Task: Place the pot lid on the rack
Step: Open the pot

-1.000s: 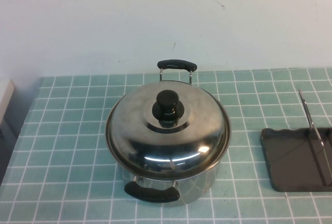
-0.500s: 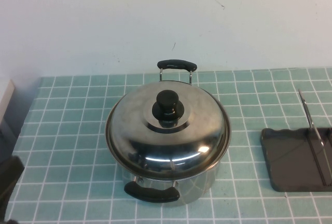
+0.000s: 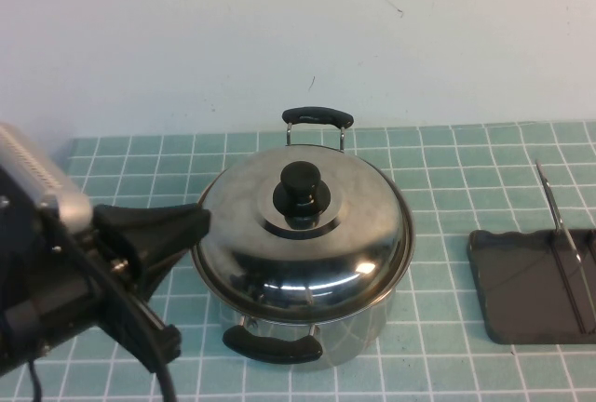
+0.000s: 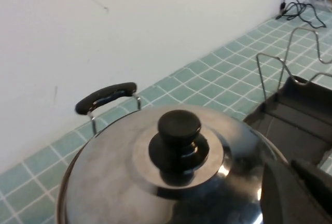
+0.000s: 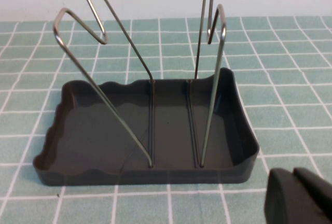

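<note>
The shiny domed pot lid (image 3: 307,258) with its black knob (image 3: 300,188) rests on the steel pot (image 3: 365,332) at the middle of the table. My left gripper (image 3: 197,220) is shut and empty, just left of the lid's rim, well above it. In the left wrist view the lid (image 4: 114,182) fills the foreground beside the left gripper (image 4: 291,166). The dark rack (image 3: 526,281) with wire dividers stands at the table's right edge. In the right wrist view my right gripper (image 5: 293,176) hangs shut and empty just outside a corner of the rack (image 5: 145,173).
The pot has two black handles, one at the back (image 3: 318,115) and one at the front (image 3: 272,346). A white wall rises behind the teal tiled table (image 3: 466,155). A black cable (image 4: 295,7) lies beyond the rack (image 4: 306,105).
My left arm has come into the high view from the lower left and reached the left side of the pot. The lid, pot and rack have stayed put.
</note>
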Available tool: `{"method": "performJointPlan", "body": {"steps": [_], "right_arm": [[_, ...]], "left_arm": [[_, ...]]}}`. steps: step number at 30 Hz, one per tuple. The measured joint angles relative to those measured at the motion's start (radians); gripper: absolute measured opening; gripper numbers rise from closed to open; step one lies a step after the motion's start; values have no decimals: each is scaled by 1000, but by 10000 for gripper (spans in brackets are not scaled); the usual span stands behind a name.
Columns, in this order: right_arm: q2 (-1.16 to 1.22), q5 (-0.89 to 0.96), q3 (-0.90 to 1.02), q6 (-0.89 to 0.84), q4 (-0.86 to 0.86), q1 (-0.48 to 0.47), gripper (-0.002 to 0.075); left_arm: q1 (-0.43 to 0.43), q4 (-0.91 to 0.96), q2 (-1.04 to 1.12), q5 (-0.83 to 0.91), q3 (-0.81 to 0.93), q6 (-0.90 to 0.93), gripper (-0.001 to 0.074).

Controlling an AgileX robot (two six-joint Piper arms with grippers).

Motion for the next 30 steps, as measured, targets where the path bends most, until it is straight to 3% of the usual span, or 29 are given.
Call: {"method": "performJointPlan", "body": {"steps": [3, 7, 10, 13, 16, 20, 22, 24, 30], "right_arm": [[0, 0, 0, 0, 0, 0, -3], [0, 0, 0, 0, 0, 0, -3], [0, 0, 0, 0, 0, 0, -3], [0, 0, 0, 0, 0, 0, -3], [0, 0, 0, 0, 0, 0, -3], [0, 0, 0, 0, 0, 0, -3], [0, 0, 0, 0, 0, 0, -3], [0, 0, 0, 0, 0, 0, -3], [0, 0, 0, 0, 0, 0, -3]], "left_arm": [[-87, -29, 40, -49, -16, 79, -3], [-201, 140, 66, -198, -35, -85, -3], [-264, 428, 74, -327, -43, -425, -2], [-308, 829, 77, -399, -43, -851, 31], [-320, 1228, 77, -473, -43, -1271, 137], [-320, 1557, 100, -659, -43, -1684, 397], [-320, 1598, 133, -755, -43, -1761, 519], [-320, 1603, 188, -847, -43, -1796, 592], [-320, 1587, 384, -1079, -43, -1818, 640]]}}
